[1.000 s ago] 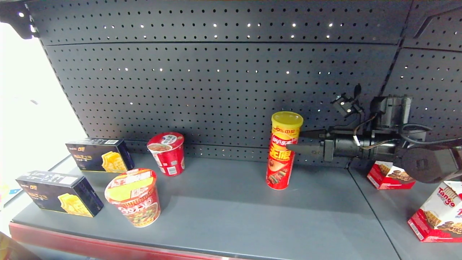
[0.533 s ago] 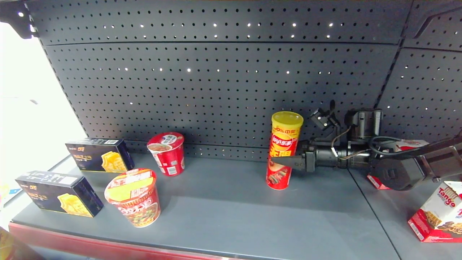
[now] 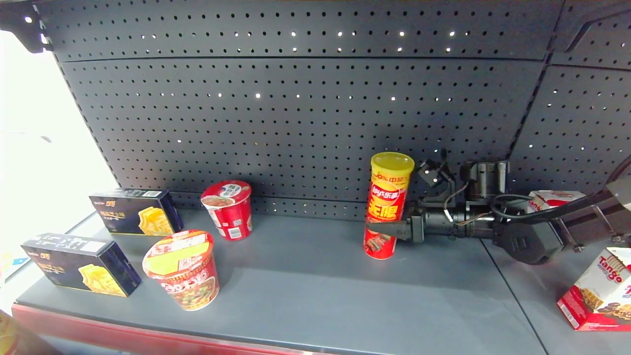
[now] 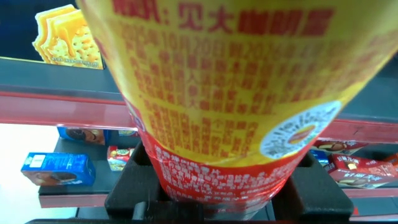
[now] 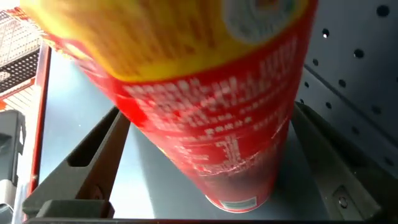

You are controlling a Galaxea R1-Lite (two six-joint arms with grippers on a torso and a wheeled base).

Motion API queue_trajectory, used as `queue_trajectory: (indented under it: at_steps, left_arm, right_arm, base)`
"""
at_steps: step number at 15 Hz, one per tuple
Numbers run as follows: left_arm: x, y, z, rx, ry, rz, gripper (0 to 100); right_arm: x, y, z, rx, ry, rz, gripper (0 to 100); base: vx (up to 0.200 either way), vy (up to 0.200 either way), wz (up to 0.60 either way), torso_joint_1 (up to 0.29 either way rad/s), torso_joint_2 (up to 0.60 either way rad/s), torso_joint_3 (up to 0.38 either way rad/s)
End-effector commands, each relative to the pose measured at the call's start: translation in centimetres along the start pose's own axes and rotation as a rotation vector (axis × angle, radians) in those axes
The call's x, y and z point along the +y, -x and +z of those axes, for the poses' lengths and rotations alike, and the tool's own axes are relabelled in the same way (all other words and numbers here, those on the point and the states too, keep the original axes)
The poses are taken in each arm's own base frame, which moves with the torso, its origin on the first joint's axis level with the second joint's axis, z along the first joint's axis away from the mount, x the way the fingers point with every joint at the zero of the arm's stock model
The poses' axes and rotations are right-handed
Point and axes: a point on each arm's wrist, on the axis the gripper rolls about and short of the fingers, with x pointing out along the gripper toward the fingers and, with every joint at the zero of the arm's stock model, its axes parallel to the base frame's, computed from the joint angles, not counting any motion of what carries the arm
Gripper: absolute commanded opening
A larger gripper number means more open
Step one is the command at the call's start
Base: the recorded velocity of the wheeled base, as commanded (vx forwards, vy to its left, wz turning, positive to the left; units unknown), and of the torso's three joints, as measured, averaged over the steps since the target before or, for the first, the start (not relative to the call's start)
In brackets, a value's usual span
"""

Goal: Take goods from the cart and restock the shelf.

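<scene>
While the open right gripper straddles the chip can centre-right, tipping threatens.
A finger catching it during the approach would topple this tall can.

Your grey shelf carries, from the left: front dark box, rear dark box, front noodle cup, rear noodle cup, upright chip can, then 2 wafer packs: rear wafer box, front wafer box.

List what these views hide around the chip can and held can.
- Left wrist view: yellow-and-red chip can, lid end cut off by the frame edge.
- Right wrist view: red-and-yellow cylindrical chip can, lid end cut off, print blurred.
- Head view: right gripper, far side behind the can; its hold unconfirmed.
- Head view: white-and-red box, mostly behind the right arm.
</scene>
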Motion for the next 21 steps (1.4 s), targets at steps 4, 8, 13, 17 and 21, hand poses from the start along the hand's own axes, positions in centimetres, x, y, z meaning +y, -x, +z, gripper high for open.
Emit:
queue_trajectory:
  at_steps: [4, 8, 13, 17, 21]
  left_arm:
    - [0.0, 0.0, 0.0, -0.001, -0.001, 0.004, 0]
    - [0.0, 0.0, 0.0, -0.003, 0.001, 0.005, 0]
    - [0.0, 0.0, -0.1, -0.001, 0.001, 0.006, 0]
    - [0.1, 0.2, -0.2, -0.008, 0.001, 0.002, 0]
    - [0.0, 0.2, -0.2, -0.009, 0.000, -0.004, 0]
  right_arm:
    - [-0.9, -1.0, -1.5, 0.010, -0.012, 0.003, 100]
    - [-1.2, -1.4, -1.5, -0.013, 0.000, 0.003, 0]
    - [1.5, -0.3, 0.9, -0.054, 0.052, 0.035, 0]
    - [4.6, 1.9, 1.4, -0.062, 0.073, 0.064, 0]
    - [6.9, 4.5, 0.5, -0.055, 0.113, 0.065, 0]
  base:
    - [0.000, 0.000, 0.00, 0.000, 0.00, 0.000]
    - [0.000, 0.000, 0.00, 0.000, 0.00, 0.000]
    - [0.000, 0.000, 0.00, 0.000, 0.00, 0.000]
    - [0.000, 0.000, 0.00, 0.000, 0.00, 0.000]
    - [0.000, 0.000, 0.00, 0.000, 0.00, 0.000]
